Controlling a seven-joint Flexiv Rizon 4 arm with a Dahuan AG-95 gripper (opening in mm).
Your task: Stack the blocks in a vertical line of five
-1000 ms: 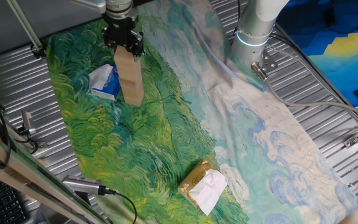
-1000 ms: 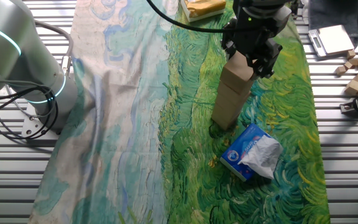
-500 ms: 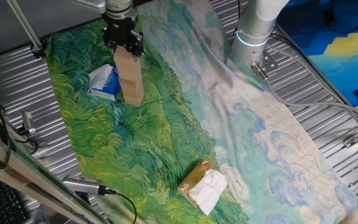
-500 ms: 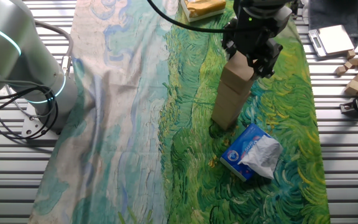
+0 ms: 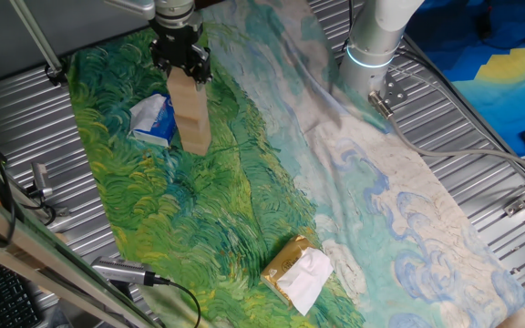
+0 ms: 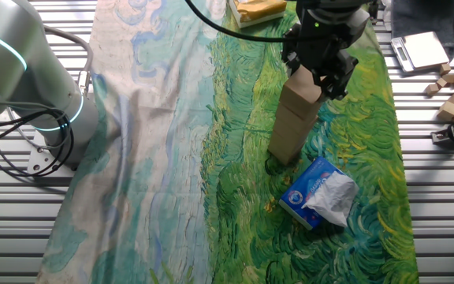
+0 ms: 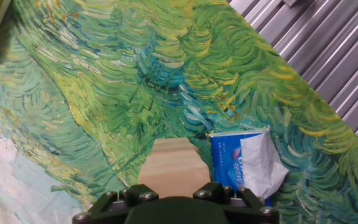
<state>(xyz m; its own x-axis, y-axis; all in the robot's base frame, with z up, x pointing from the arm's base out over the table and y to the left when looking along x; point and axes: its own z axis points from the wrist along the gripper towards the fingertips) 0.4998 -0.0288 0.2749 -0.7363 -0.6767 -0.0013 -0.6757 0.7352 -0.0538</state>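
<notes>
While the black two-finger gripper (image 5: 180, 71) sits at the head of the column, its fingers flank the uppermost cube of the stack of plain light-tan wooden blocks (image 5: 190, 114); whether they press the wood or stand slightly off it cannot be told from any view.

Stack: smooth, unpainted, square-edged cubes set one on another in a single upright column, faint seams between them; the exact count is not clear. Base rests on the green part of the cloth. From the other fixed view the stack (image 6: 294, 120) appears to lean, and the gripper (image 6: 320, 67) covers its top. Hand view: a side face of the stack (image 7: 173, 167) shows below the dark bolted gripper body.

Painted cloth (image 5: 244, 200): thin, wrinkled fabric printed with swirling brushstroke pattern, green and yellow on one side, pale blue and cream on the other, spread over a ribbed metal table (image 5: 481, 164).

Blue-and-white soft packet (image 5: 154, 120): crumpled plastic pouch, white tissue at its mouth, lying just beside the foot of the stack.

Yellow-gold packet with white tissue (image 5: 297, 271): soft, rectangular, well apart from the stack, near the cloth's edge.

Loose wooden blocks (image 6: 450, 96): small, pale, off the cloth on the metal ribs.
</notes>
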